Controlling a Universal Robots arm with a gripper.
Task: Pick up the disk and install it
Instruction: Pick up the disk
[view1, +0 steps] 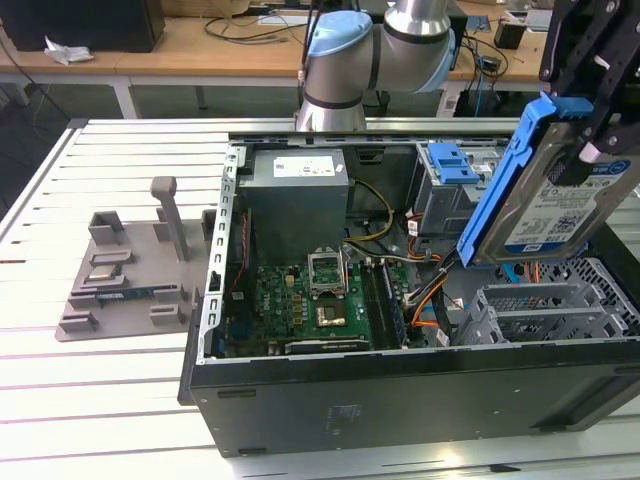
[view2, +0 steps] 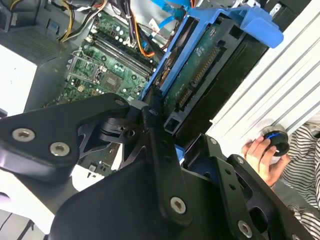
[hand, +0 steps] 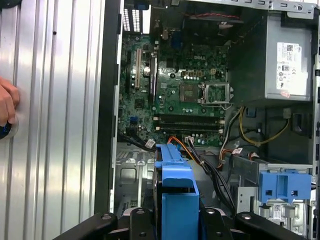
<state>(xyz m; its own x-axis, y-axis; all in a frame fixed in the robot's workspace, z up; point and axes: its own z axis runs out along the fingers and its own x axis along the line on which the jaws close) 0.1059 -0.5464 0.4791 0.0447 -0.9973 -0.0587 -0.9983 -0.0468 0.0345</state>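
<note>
I see my gripper (view1: 586, 140) clenched on the disk (view1: 548, 215) above the open computer case (view1: 400, 405); slatted metal worktop (view1: 100, 385) beneath; wooden desks (view1: 200, 45) behind.

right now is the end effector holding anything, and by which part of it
The end effector holds the disk, clamped across its flat faces near the upper end, tilted above the open computer case.

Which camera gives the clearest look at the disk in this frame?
The exterior view: the disk shows its labelled face and blue rails, tilted above the case. The second wrist view shows its circuit-board underside; the first wrist view, its blue rail edge-on.
</note>
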